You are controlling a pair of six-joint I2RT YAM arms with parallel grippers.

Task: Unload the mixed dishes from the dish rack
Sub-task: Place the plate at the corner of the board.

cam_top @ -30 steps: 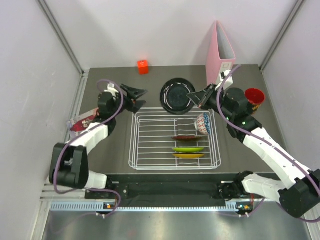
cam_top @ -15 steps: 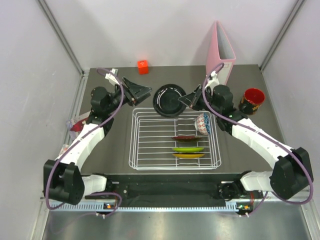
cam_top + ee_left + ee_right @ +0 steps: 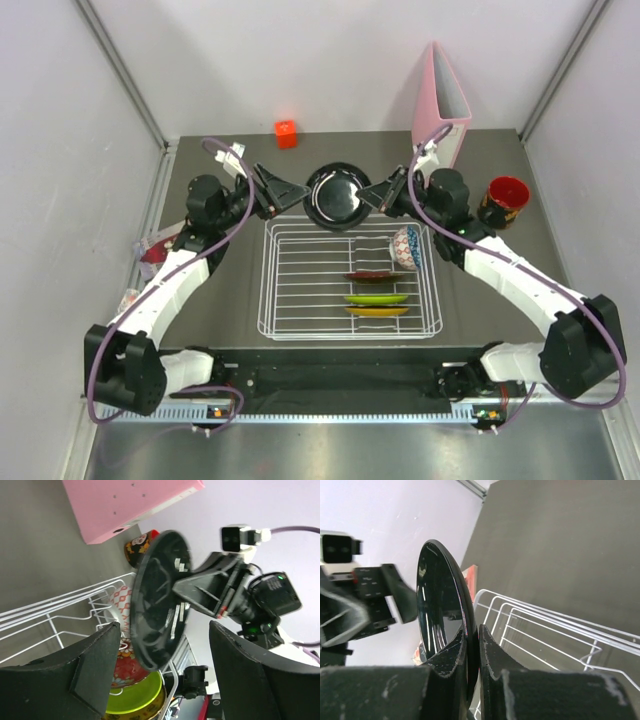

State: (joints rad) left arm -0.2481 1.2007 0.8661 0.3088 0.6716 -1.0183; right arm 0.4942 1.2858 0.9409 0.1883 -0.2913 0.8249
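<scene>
Behind the dish rack [image 3: 263, 290], just past its far edge, the held plate [image 3: 335, 196] hangs roughly flat above the surface [image 3: 220, 300], its rim clamped in the right pincer [image 3: 375, 197]. The left pincer [image 3: 290, 192] gapes to its left, seemingly apart. In the rack's right half, the bowl [image 3: 407, 247] stands farthest back, with three plates [image 3: 376, 298] nearer. The cup [image 3: 506, 200] stands right of the rack, the cube [image 3: 286, 133] behind it.

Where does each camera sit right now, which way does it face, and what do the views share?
Top external: above and behind the bases, looking down on the dish rack; both arms show.
Left wrist: on the left arm, facing the black plate; its open left claw frames the view.
Right wrist: looks along the right claw, shut on the plate's rim.
Shared: all three show the black plate.
</scene>
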